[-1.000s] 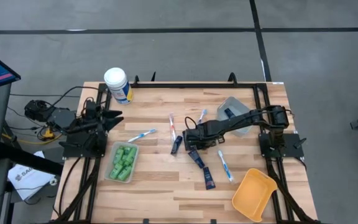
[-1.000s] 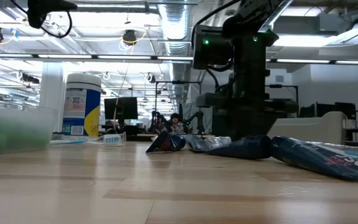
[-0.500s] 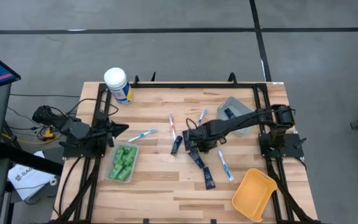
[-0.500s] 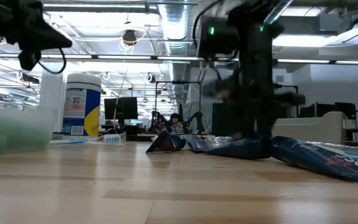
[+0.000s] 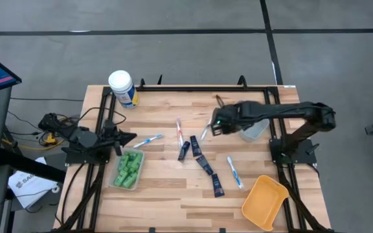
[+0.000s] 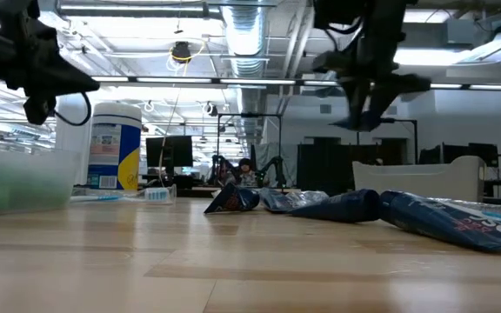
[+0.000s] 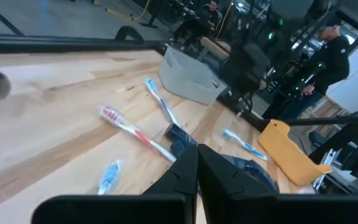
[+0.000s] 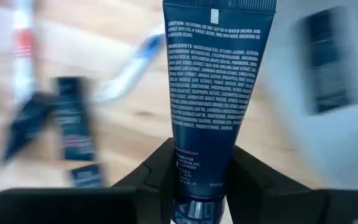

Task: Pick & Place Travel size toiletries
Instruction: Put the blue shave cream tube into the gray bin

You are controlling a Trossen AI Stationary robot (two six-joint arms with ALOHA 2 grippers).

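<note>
While raised above the table (image 5: 160, 188) | right claw (image 8: 199, 186) clamps navy tube (image 8: 213, 87) | left claw (image 7: 197, 163) closed, empty

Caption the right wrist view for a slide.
Right gripper shut on a dark navy tube, lifted above scattered toiletries.

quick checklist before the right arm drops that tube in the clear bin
1. Right gripper shut on navy tube: ok.
2. Tube lifted clear of the table: ok.
3. Gripper over clear bin: not ok, it is beside the bin's near edge.
4. Room in bin: ok, one tube inside.
5. Left gripper out of the way, shut at table's left edge: ok.
6. Tube hanging straight in the grip: not ok, it sticks out sideways.
</note>
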